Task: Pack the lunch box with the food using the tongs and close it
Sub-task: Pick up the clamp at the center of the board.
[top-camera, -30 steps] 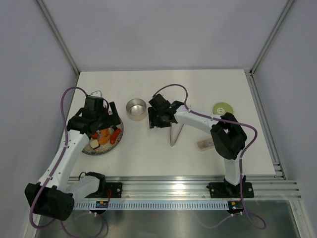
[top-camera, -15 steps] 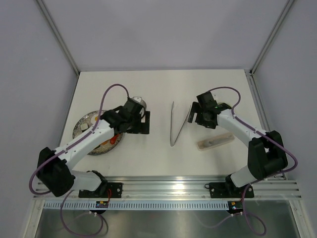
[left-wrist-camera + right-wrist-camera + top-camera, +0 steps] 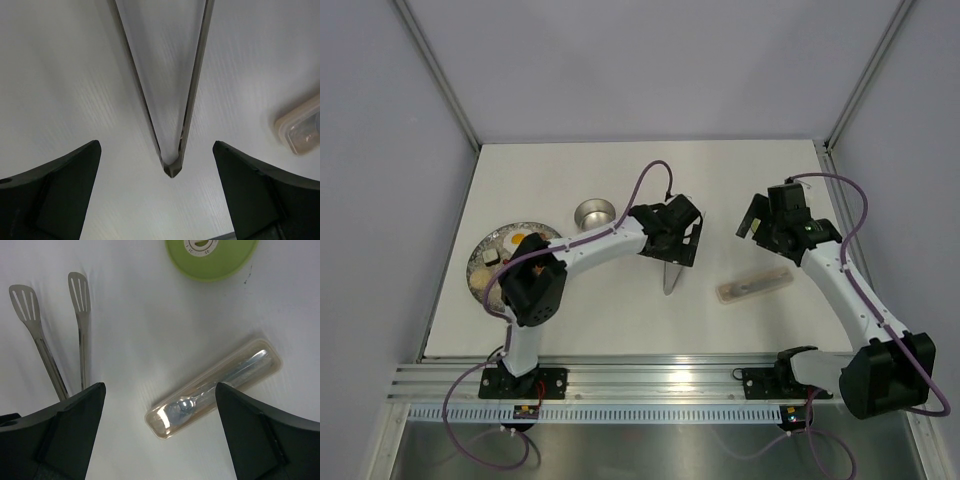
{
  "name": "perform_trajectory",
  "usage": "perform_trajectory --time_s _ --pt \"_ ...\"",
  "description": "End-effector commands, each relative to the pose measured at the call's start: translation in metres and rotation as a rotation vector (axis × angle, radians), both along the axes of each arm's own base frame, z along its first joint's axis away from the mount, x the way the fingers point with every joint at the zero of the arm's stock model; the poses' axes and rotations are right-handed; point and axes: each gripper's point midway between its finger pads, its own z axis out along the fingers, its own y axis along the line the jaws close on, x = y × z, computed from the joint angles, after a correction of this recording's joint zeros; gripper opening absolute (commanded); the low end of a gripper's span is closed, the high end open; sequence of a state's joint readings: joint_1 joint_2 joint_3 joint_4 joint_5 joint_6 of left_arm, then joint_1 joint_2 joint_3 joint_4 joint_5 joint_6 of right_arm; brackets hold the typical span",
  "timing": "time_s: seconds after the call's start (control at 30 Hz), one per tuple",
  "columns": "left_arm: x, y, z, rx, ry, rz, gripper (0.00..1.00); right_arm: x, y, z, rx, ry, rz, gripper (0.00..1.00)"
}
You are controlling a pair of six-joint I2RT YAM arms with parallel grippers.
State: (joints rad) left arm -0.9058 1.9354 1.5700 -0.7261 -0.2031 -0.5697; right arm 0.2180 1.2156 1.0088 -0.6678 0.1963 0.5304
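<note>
The long thin silver metal tongs (image 3: pixel 171 167) lie flat on the white bench (image 3: pixel 590 320) near its middle, and the left gripper (image 3: pixel 156 145) hangs directly over them. Their long axis runs away from the arm bases, leaning a little to the right. The joined end of the narrow V points toward the near edge and the two slotted tips toward the far side. In the left wrist view the joined end sits roughly centred between the two dark fingers, with the slim arms running straight ahead out of frame. The jaws stand spread wide across the tongs' width and grasp nothing. How high the fingertips are above the bench is hard to judge here; no contact shows.

The left arm is stretched far to the right, its elbow above the speckled grey plate (image 3: pixel 472 268) that carries the toy food (image 3: pixel 523 240). Its forearm passes just in front of the small round steel tin (image 3: pixel 595 213), and the wrist is tipped downward.

The right gripper (image 3: pixel 160 385) hovers to the right of the tongs' tips, likewise released and empty. Below it lie the long translucent plastic case (image 3: pixel 215 390) and the pale green round lid (image 3: pixel 212 252).

The left gripper is plainly the nearer one. The pickup likely needs a straight descent, closing on both arms just ahead of the joint.
</note>
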Motion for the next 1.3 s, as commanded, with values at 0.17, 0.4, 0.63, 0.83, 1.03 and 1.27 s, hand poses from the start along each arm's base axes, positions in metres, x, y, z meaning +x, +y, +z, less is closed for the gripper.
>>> perform_trajectory --time_s 0.17,0.4,0.63,0.83,1.03,1.27 --pt "0.028 -0.04 -0.011 -0.048 -0.014 -0.026 0.99 -0.018 -0.019 0.015 -0.052 -0.023 -0.025 1.0" --pt "0.036 -0.045 -0.036 -0.012 0.005 -0.013 0.99 -0.019 -0.019 0.013 -0.055 -0.016 -0.02 0.99" --pt "0.047 -0.045 -0.055 0.003 -0.025 0.032 0.97 -0.02 -0.017 0.009 -0.044 -0.013 -0.016 0.99" --pt "0.051 -0.041 -0.072 0.01 -0.039 0.048 0.92 -0.022 -0.017 0.008 -0.038 -0.008 -0.016 1.0" --pt "0.052 -0.037 -0.083 0.022 -0.024 0.052 0.83 -0.025 -0.017 0.008 -0.033 -0.009 -0.018 0.99" --pt "0.049 -0.028 -0.071 0.032 -0.05 0.034 0.42 -0.026 -0.016 0.012 -0.023 -0.018 -0.021 1.0"
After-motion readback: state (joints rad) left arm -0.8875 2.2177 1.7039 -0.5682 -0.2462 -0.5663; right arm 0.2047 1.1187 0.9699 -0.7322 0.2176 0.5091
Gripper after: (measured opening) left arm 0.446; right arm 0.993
